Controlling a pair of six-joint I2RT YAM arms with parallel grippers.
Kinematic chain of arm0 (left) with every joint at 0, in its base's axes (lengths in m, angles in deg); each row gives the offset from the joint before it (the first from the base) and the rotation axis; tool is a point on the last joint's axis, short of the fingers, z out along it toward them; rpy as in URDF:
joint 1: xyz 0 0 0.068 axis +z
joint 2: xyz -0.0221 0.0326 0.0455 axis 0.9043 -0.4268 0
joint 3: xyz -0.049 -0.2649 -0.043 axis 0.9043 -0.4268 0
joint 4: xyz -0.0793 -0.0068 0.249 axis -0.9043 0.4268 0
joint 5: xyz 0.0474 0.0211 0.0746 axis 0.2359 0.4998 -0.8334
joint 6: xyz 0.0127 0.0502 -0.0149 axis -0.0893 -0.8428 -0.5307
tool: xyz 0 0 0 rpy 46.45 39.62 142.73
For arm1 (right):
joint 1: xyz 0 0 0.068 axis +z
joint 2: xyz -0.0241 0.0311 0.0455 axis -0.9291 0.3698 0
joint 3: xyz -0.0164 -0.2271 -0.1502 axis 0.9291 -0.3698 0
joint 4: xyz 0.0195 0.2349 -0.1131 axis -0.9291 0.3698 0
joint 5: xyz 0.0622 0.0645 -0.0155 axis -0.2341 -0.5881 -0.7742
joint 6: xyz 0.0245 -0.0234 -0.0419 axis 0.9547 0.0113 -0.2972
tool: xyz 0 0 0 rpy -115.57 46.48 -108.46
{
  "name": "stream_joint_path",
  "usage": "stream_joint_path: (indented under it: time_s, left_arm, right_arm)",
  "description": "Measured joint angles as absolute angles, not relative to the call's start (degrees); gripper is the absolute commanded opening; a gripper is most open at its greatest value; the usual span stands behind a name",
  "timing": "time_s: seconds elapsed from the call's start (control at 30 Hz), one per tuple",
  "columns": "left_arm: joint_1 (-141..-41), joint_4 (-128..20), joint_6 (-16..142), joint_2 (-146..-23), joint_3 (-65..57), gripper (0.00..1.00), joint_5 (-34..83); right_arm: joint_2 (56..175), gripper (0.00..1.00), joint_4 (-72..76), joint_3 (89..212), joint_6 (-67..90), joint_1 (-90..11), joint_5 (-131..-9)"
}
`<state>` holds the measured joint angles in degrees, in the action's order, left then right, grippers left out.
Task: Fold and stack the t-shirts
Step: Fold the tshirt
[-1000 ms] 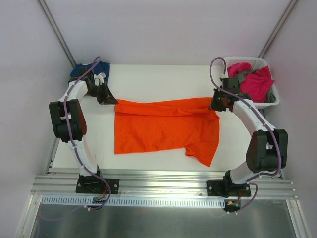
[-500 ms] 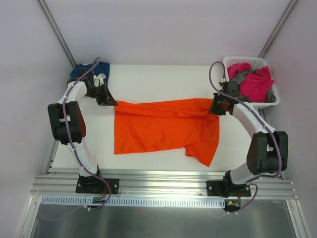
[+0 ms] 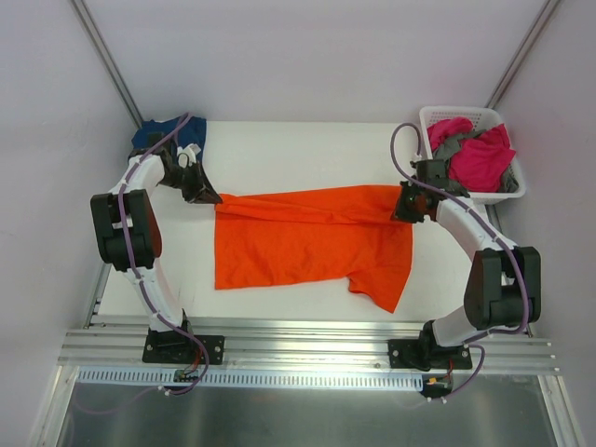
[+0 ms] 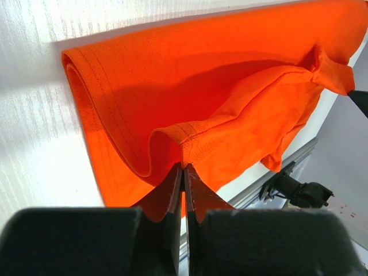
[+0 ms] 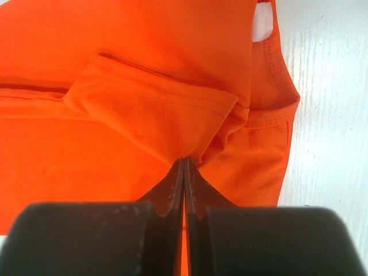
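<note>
The jaws of the left arm (image 3: 126,223) are clamped tight on the far left corner of the orange t-shirt (image 3: 307,244). Those of the right arm (image 3: 466,216) pinch its far right corner. It lies spread on the counter (image 3: 298,154).

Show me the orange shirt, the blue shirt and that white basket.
orange t-shirt (image 3: 298,247), overhead view, middle of its flat body.
navy t-shirt (image 3: 149,136), overhead view, bunched cloth, far left corner.
white basket (image 3: 470,113), overhead view, far rim.
</note>
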<state>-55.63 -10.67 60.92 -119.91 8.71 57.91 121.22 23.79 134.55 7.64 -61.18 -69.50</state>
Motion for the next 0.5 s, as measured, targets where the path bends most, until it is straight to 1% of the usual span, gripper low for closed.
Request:
stream_joint_path:
  time_s: [0.1, 0.37, 0.43, 0.47, 0.5]
  left_arm:
    - [-55.6, -10.5, 60.8, -120.3, 9.5, 0.00, 57.9]
    - [-55.6, -10.5, 60.8, -122.0, 12.9, 0.00, 57.9]
    - [-55.6, -10.4, 60.9, -122.1, 12.9, 0.05, 57.9]
    - [-55.6, -10.5, 60.8, -122.3, 12.9, 0.13, 57.9]
    - [-55.6, -10.5, 60.8, -122.4, 12.9, 0.18, 57.9]
  right_arm:
    - [122.1, 0.00, 23.7, 135.4, 7.3, -61.2, -69.3]
    - [126.2, 0.01, 23.3, 142.6, 6.1, -61.2, -68.7]
    - [126.7, 0.01, 23.0, 143.0, 6.0, -61.2, -68.7]
    - [126.9, 0.01, 22.9, 143.0, 6.0, -61.2, -68.7]
    - [127.2, 0.01, 22.9, 143.0, 6.0, -61.2, -68.7]
